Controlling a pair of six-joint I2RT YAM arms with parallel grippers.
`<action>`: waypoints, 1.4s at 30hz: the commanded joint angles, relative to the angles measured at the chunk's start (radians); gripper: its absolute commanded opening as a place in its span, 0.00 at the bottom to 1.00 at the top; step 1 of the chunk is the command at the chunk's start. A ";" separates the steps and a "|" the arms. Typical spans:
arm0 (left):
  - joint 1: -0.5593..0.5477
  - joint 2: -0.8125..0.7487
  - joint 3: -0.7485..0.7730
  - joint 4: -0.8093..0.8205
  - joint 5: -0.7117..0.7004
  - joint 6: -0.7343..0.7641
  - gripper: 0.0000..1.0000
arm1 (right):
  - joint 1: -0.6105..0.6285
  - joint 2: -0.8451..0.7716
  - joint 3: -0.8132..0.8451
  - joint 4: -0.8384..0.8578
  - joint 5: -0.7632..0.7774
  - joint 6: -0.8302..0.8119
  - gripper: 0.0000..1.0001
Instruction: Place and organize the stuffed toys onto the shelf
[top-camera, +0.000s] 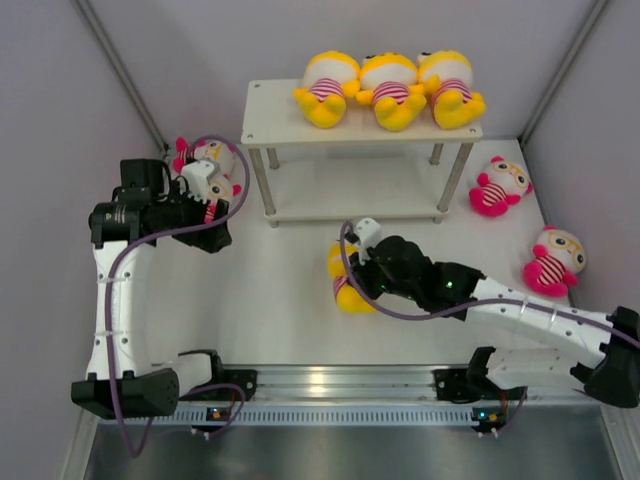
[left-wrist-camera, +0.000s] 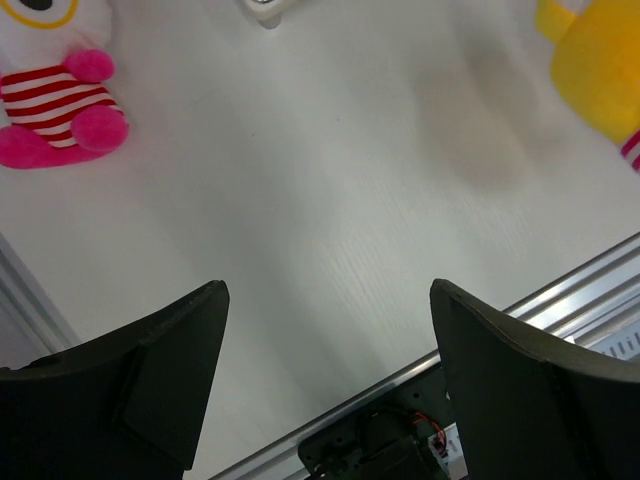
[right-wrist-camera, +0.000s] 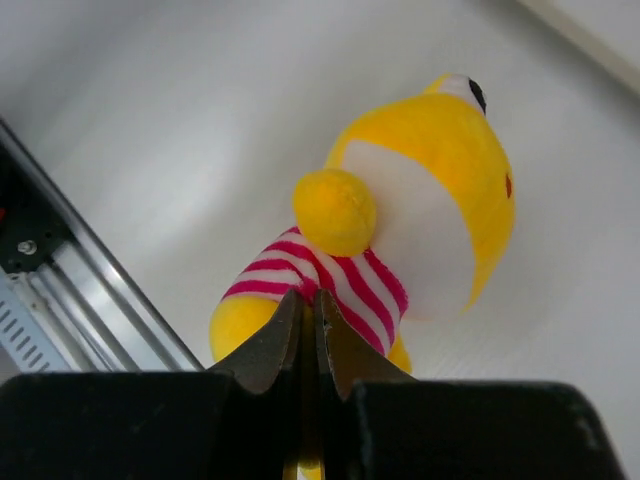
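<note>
- Jaws of right gripper (right-wrist-camera: 310, 306) clamped together on striped shirt of yellow doll (right-wrist-camera: 425, 190).
- Left gripper (left-wrist-camera: 325, 330) spread wide, empty, farther off.
- Shelf (top-camera: 272, 118) beyond doll, free slot at top left.
- Doll's length running away from jaws, head farthest.

Nothing legible is showing — no text, label, brand, number or sign is appearing readably in any of the three views.
</note>
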 joint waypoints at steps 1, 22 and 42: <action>-0.013 -0.030 0.040 -0.034 0.124 0.021 0.89 | 0.109 0.102 0.205 0.103 -0.051 -0.257 0.00; -0.026 0.031 0.191 -0.029 0.307 -0.024 0.99 | 0.177 0.498 0.745 0.219 -0.247 -0.708 0.00; -0.026 0.080 0.056 0.101 0.216 -0.036 0.94 | 0.195 0.556 0.810 0.225 -0.189 -0.794 0.00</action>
